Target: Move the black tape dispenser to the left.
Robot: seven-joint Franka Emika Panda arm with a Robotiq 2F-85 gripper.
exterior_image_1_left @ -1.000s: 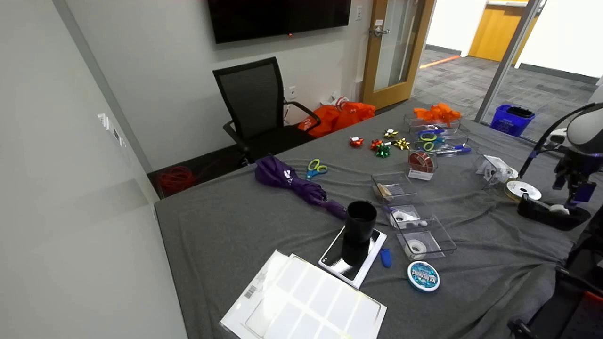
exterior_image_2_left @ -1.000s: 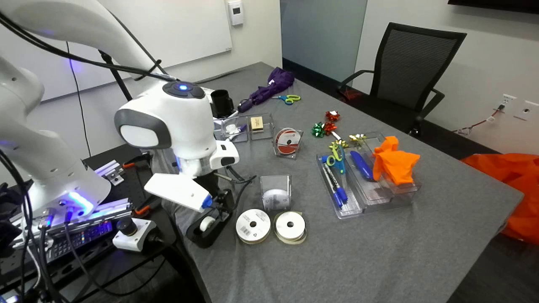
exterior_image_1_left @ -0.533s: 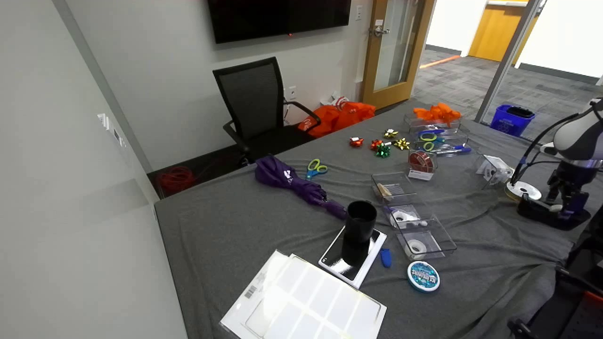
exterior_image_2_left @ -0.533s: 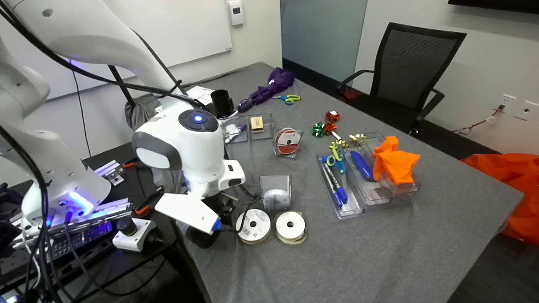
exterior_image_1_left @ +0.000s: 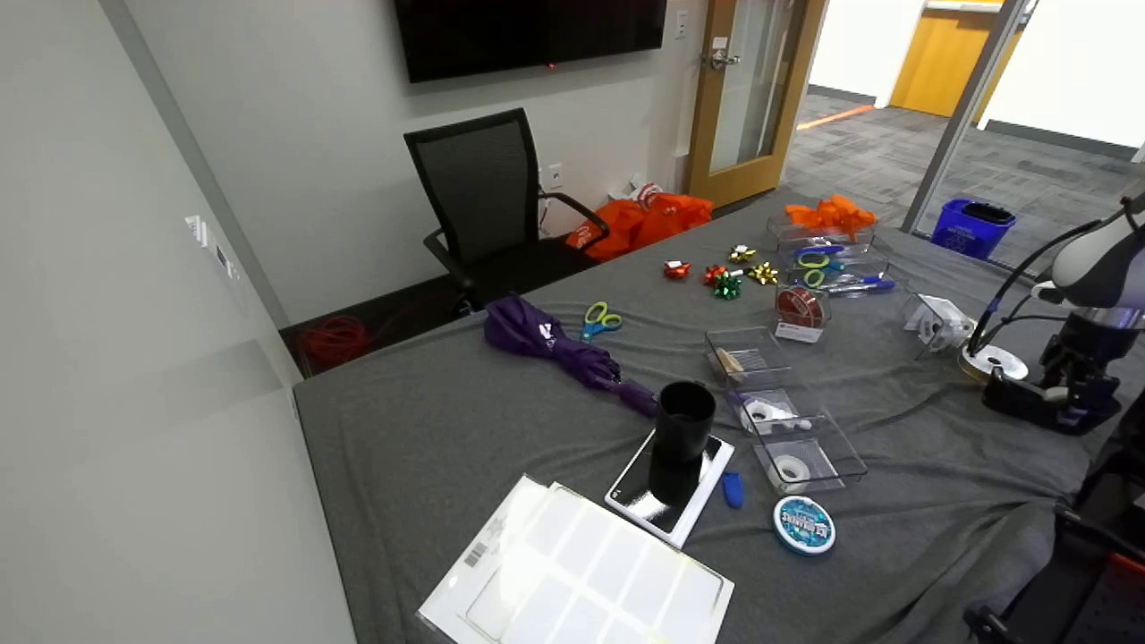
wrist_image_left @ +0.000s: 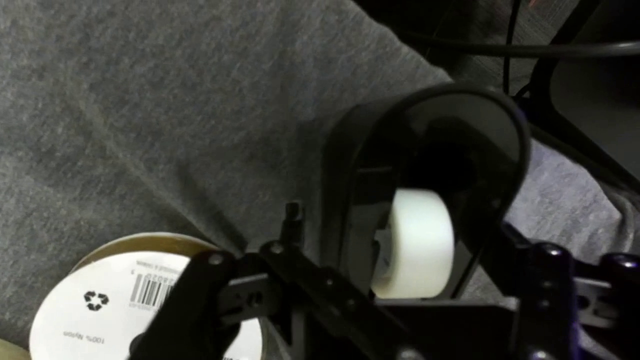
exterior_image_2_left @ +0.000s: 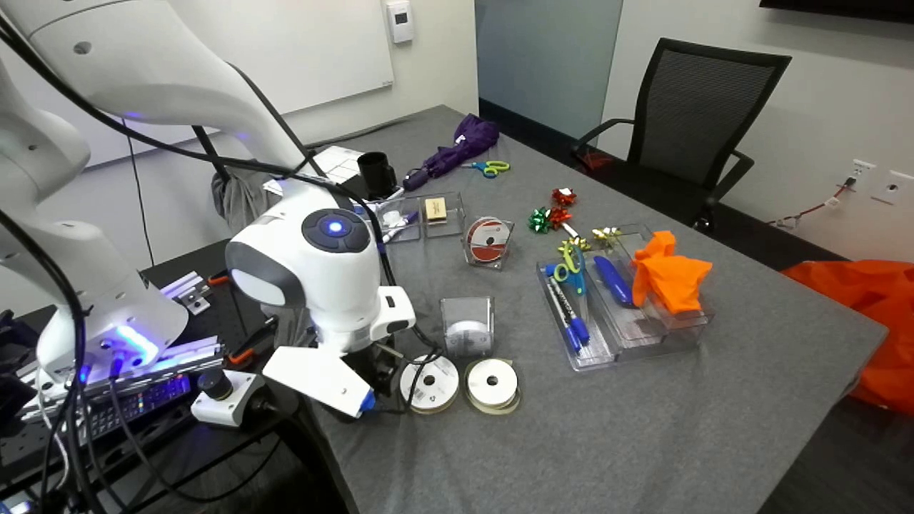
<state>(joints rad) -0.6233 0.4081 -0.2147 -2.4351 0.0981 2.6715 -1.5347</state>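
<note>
The black tape dispenser (exterior_image_1_left: pixel 1011 400) rests on the grey cloth near the robot's table edge. In the wrist view the dispenser (wrist_image_left: pixel 345 145) shows its rounded end and a white tape roll (wrist_image_left: pixel 422 245) inside. In an exterior view my arm hides most of it. My gripper (exterior_image_1_left: pixel 1078 394) is low over the dispenser. In the wrist view the gripper (wrist_image_left: pixel 405 222) is open, with one finger on each side of the dispenser. A narrow strip of cloth shows between the left finger and the dispenser wall. The right finger is close to the other wall; contact cannot be told.
A white ribbon spool (wrist_image_left: pixel 110 300) lies close beside the left finger. Another spool (exterior_image_2_left: pixel 493 383) and a clear box (exterior_image_2_left: pixel 468 330) stand near it. Clear trays with pens (exterior_image_2_left: pixel 571 335) are farther off. The table's edge (wrist_image_left: pixel 425 60) is just beyond the dispenser.
My gripper has come down from above the dispenser to around it, then turned slightly and settled a little lower. The dispenser looks to be in the same place.
</note>
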